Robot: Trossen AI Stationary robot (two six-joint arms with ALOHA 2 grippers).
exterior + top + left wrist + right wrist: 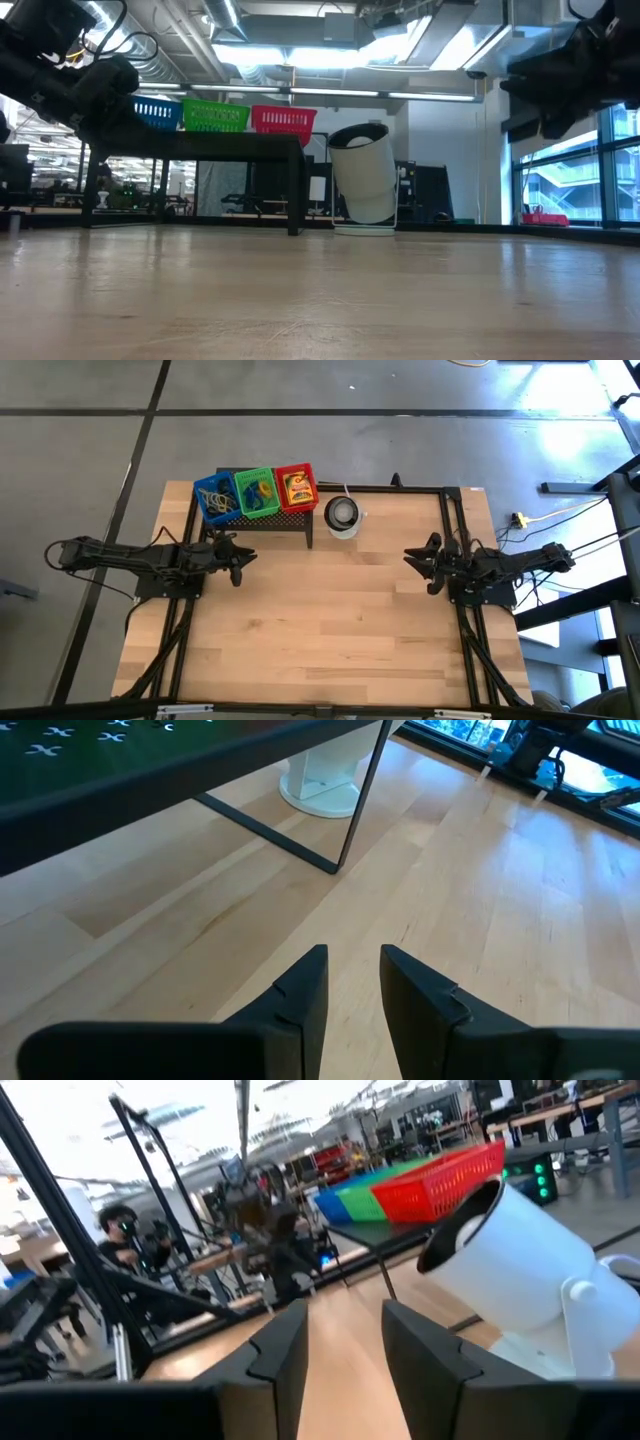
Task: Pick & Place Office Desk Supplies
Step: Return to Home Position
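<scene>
Now the table (330,630) bears the rack (290,518) at its far edge, with the blue bin (203,495), green bin (243,485) and red bin (312,485) side by side on top and the supplies (298,488) inside them. A lamp (342,515) stands just beside the rack. The left pincer (241,561) hovers near the rack's front, released and empty. The right pincer (415,560), well apart, is likewise released. A careless left-arm swing could clip the rack's leg and spill the bins.
</scene>
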